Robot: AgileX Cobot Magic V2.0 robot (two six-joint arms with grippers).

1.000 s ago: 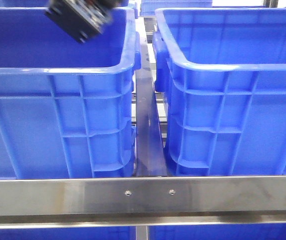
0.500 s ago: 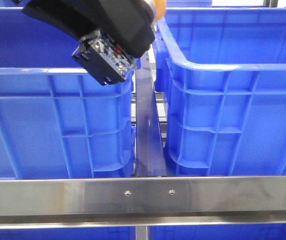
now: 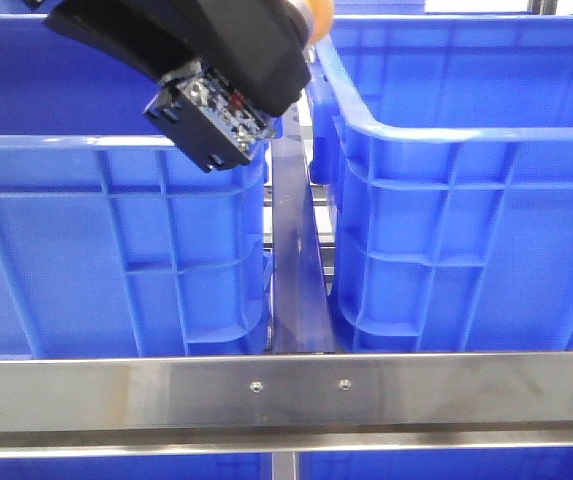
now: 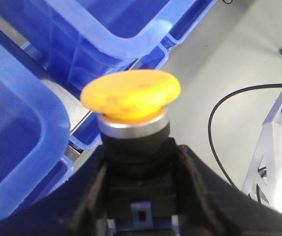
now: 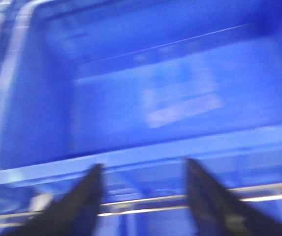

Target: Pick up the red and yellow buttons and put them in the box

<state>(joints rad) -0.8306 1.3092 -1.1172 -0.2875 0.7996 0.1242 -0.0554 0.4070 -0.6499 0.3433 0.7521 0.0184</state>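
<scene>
My left gripper (image 4: 138,160) is shut on a yellow mushroom-head button (image 4: 131,94) with a silver collar and black body. In the front view the left arm's wrist (image 3: 216,110) hangs at the top, over the inner rim of the left blue crate (image 3: 116,145); a sliver of the yellow button (image 3: 317,14) shows by the rim of the right blue crate (image 3: 386,128). Both crates look alike. My right gripper (image 5: 143,179) is open and empty, above the rim of a blue crate (image 5: 131,158); that view is blurred. No red button is in view.
A steel rail (image 3: 286,390) runs across the front, and a steel bar (image 3: 294,270) fills the gap between the crates. In the left wrist view there is grey floor with a black cable (image 4: 217,118) and a white stand (image 4: 278,147).
Since a second ago the left arm has come down and to the right toward the gap between the crates, bringing the yellow button into view. Over the last half second it has barely moved.
</scene>
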